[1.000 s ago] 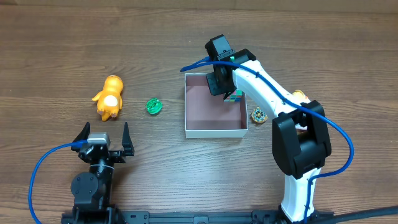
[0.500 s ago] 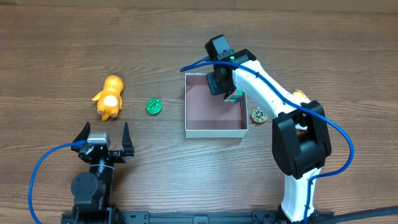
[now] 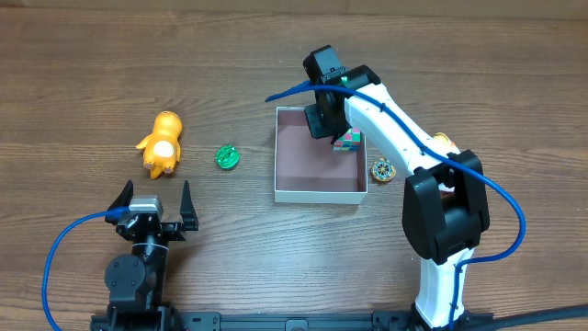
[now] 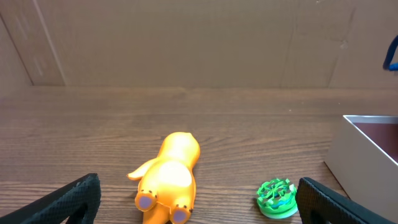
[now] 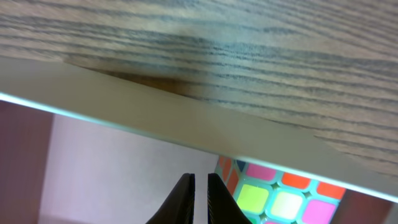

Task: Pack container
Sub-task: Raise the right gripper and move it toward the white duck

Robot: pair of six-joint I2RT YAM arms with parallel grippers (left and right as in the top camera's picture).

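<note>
The container is a shallow white-walled box with a dull pink inside, at the table's middle. A multicoloured cube lies in its far right corner. My right gripper hangs over the container's far edge, left of the cube. In the right wrist view its fingers are shut with nothing between them, beside the cube and below the white wall. My left gripper is open and empty near the front left. An orange toy animal and a green disc lie left of the container.
A small gold and blue disc lies right of the container, by the right arm's forearm. In the left wrist view the orange toy, the green disc and the container's corner lie ahead of the open fingers.
My right gripper has risen slightly, showing more of the cube. The container has shifted a little to the right. The left arm has not moved.
</note>
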